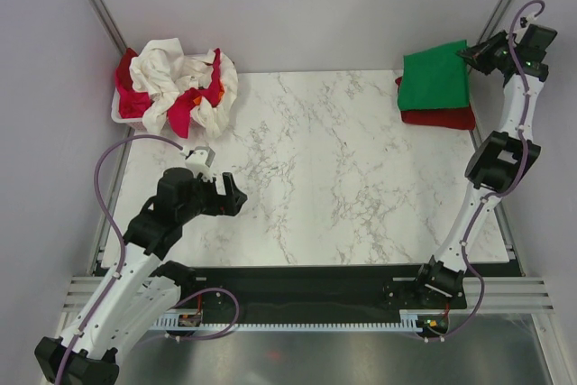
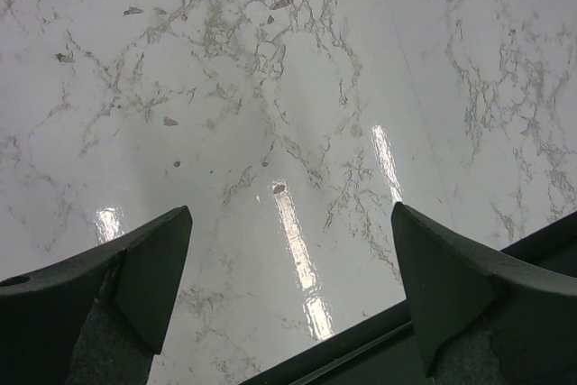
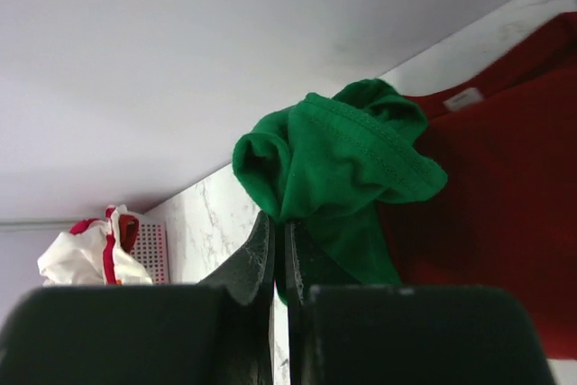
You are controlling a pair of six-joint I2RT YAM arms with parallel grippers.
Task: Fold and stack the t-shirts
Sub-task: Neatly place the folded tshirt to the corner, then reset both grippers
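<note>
A folded bright green t-shirt [image 1: 435,77] lies on a dark red t-shirt [image 1: 442,118] at the table's far right corner. My right gripper [image 1: 471,53] sits at the green shirt's far right edge. In the right wrist view that gripper [image 3: 279,223] is shut on a bunched fold of the green t-shirt [image 3: 343,160], with the dark red t-shirt [image 3: 505,214] beneath. A cream-white t-shirt [image 1: 162,69] and a pinkish red t-shirt [image 1: 185,110] lie crumpled together at the far left. My left gripper [image 1: 236,196] hangs open over bare marble [image 2: 290,214], with nothing between its fingers.
The crumpled shirts spill out of a white plastic basket [image 1: 120,111] at the table's far left corner; it also shows in the right wrist view [image 3: 151,250]. The marble table [image 1: 334,169] is walled by grey panels, with a black rail along its near edge [image 1: 306,275].
</note>
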